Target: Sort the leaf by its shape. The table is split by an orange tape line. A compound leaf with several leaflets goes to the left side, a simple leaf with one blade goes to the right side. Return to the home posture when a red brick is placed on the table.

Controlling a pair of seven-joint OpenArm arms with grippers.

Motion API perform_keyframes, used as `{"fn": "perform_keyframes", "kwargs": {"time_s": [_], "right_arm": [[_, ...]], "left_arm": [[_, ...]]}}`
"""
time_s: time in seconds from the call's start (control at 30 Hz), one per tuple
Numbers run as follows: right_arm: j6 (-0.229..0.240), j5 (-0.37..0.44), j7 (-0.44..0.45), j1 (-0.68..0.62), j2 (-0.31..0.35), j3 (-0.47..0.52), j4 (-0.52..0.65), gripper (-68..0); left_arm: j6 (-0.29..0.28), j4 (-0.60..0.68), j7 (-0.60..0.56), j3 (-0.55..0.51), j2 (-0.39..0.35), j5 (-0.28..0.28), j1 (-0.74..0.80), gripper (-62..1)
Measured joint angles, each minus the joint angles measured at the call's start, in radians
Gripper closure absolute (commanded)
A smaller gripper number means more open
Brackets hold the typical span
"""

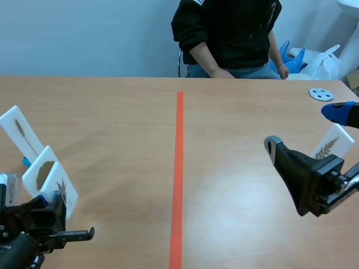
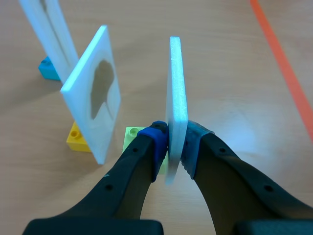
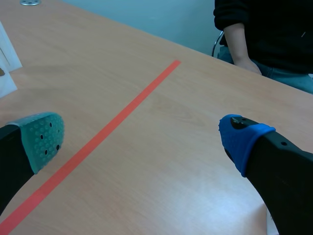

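Note:
Three white leaf cards stand at the table's left. The far card (image 1: 21,136) shows a thin leaf and the middle card (image 1: 40,171) a broad single blade. My left gripper (image 2: 171,145) is shut on the lower edge of the nearest card (image 2: 176,93), which is seen edge-on over a green brick (image 2: 130,137). In the scene view this card (image 1: 63,190) stands just above the left gripper (image 1: 55,203). A fourth card (image 1: 332,147), with a feathery leaf, stands on the right side. My right gripper (image 1: 305,130) hangs open in front of it, holding nothing.
The orange tape line (image 1: 178,168) splits the table. A yellow brick (image 2: 78,137) holds the middle card (image 2: 95,93) and a blue brick (image 2: 47,68) the far one. A grey disc (image 1: 321,94) lies at the far right. A person (image 1: 230,33) sits across the table.

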Motion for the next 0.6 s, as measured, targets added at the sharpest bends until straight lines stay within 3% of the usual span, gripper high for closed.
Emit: {"fn": "perform_keyframes", "kwargs": {"time_s": [0.6], "right_arm": [[0.000, 0.000, 0.000, 0.000, 0.000, 0.000, 0.000, -67.9]], "left_arm": [[0.000, -0.175, -0.069, -0.002, 0.000, 0.001, -0.072, -9.0]]}}
